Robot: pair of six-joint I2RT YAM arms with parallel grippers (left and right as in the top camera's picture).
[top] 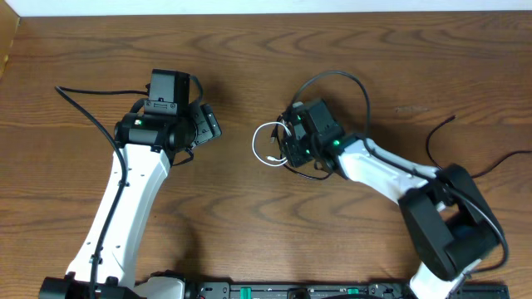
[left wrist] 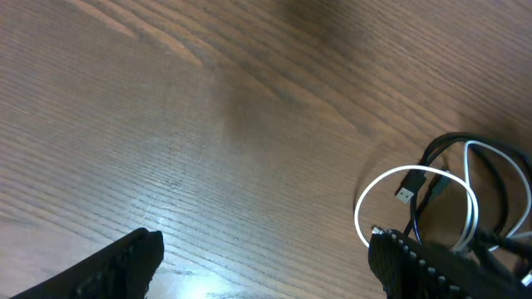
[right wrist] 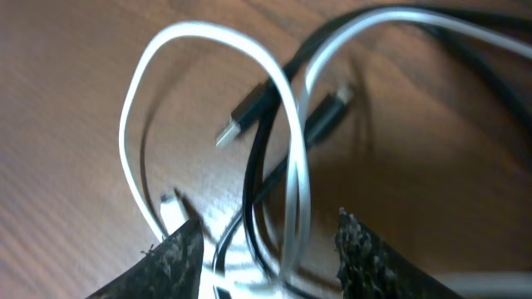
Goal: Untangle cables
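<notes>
Overhead, the left gripper (top: 206, 124) hangs over the bare wooden table (top: 83, 50), left of centre and apart from the tangle. Left wrist view shows its fingers (left wrist: 116, 266) spread wide, with only wood grain between them.

To the right, near the middle of the table, lies the tangle. The white cable (top: 259, 139) forms a loop whose left edge sticks out past the right gripper (top: 287, 148). The black cables (left wrist: 432, 154) run beneath that loop. A black USB plug (right wrist: 241, 120) with a metal tip rests inside the white loop. A second, smaller plug (right wrist: 330, 110) lies just beside it to the right.

Right wrist view shows the right gripper's fingers (right wrist: 179, 262) parted and low over the wood. White strands and a black one run through the gap, and neither pad visibly presses on them.

A wide black loop (top: 332, 73) arcs beyond the right gripper. Whether it is one of the thin cables or the arm's own wiring, I cannot tell.
</notes>
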